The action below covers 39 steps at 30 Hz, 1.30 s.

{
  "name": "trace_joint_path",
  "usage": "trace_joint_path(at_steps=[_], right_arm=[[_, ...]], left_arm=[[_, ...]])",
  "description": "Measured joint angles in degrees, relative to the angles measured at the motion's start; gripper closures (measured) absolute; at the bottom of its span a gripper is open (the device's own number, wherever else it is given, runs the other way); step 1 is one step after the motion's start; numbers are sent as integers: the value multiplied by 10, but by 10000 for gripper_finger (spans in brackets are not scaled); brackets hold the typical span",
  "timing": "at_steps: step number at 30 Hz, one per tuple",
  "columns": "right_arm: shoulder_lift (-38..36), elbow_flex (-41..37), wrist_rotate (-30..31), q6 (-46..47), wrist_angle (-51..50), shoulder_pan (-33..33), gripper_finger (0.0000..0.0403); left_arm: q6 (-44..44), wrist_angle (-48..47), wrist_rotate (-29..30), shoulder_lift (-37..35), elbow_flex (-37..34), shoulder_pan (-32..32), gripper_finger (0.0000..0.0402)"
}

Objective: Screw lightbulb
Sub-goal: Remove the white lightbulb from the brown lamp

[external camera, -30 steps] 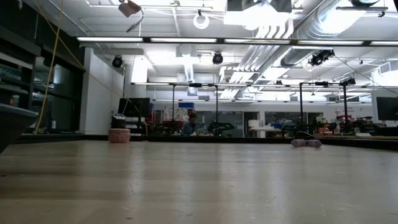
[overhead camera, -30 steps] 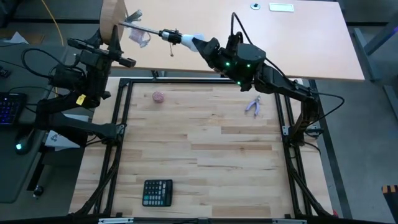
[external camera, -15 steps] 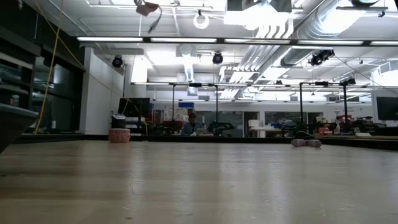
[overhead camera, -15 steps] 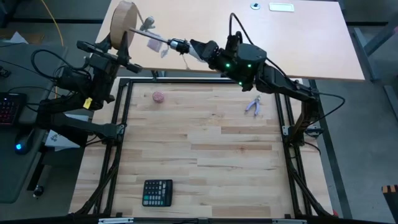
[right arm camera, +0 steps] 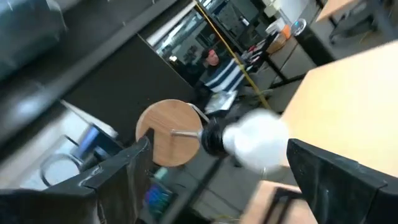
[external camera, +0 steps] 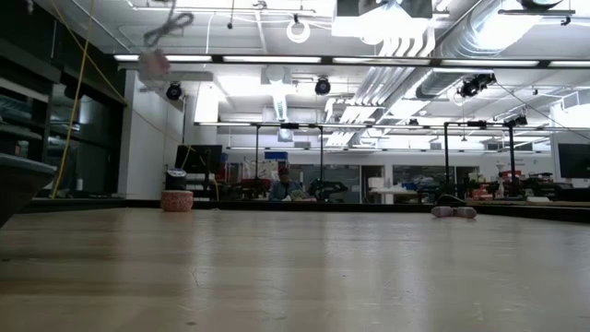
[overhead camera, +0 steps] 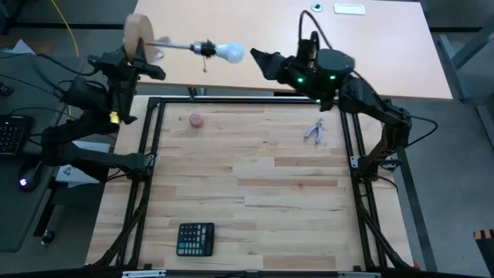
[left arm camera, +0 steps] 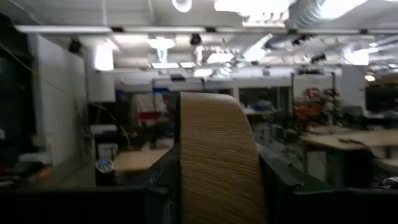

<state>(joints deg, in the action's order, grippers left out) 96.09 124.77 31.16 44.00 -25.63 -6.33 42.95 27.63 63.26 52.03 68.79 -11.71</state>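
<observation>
The white lightbulb (overhead camera: 230, 52) sticks by its base into a black socket (overhead camera: 205, 49) at the end of a thin rod. The rod juts level from a round wooden disc (overhead camera: 138, 34). All of this hangs in the air beyond the table's far left corner. My left gripper (overhead camera: 130, 63) is shut on the disc. My right gripper (overhead camera: 256, 57) stands open just right of the bulb, not touching it. In the right wrist view the bulb (right arm camera: 258, 147) floats ahead of the spread fingers, with the socket (right arm camera: 209, 140) and disc (right arm camera: 166, 133) behind it. My left gripper pinches the wooden disc near its rim (left arm camera: 217, 165), one finger (left arm camera: 283, 186) on each flat face. The fingers come from the table's near side, roughly level. The disc stands on edge, lifted clear, and carries the rod, socket and bulb out toward the right.
On the wooden table lie a small pink object (overhead camera: 197, 120), a purple hand tool (overhead camera: 314, 131) and a black calculator (overhead camera: 194, 239) near the front edge. A light desk (overhead camera: 370, 54) runs behind the far edge. A person (right arm camera: 214, 62) shows in the room beyond.
My right gripper has opened, let go of the bulb and drawn back toward the table's right. The bulb stays in the socket. My left gripper has turned, swinging the disc, and the rod with the bulb now lies level.
</observation>
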Motion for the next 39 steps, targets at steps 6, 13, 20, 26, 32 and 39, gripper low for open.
trace_joint_path(at_steps=[6, 13, 20, 26, 32, 39], right_arm=[[-45, 0, 1, -128, -87, 0, 43], [-82, 1, 2, -330, -262, -1, 43], [-92, 0, 8, -307, -412, -6, 43], [-101, 0, 5, -314, -462, -8, 43], [-124, 0, 12, -310, -478, -12, 43], [-145, 0, 14, -294, -479, -12, 43]], left_arm=[[-261, -219, -20, -23, 0, -6, 286], [-513, -429, -110, -32, 0, -21, 286], [-786, -547, -305, -28, -49, -48, 286], [-952, -365, -467, -22, -227, -60, 286], [-1144, 51, -544, 92, -374, -59, 286], [-1209, 162, -618, 288, -369, -63, 286]])
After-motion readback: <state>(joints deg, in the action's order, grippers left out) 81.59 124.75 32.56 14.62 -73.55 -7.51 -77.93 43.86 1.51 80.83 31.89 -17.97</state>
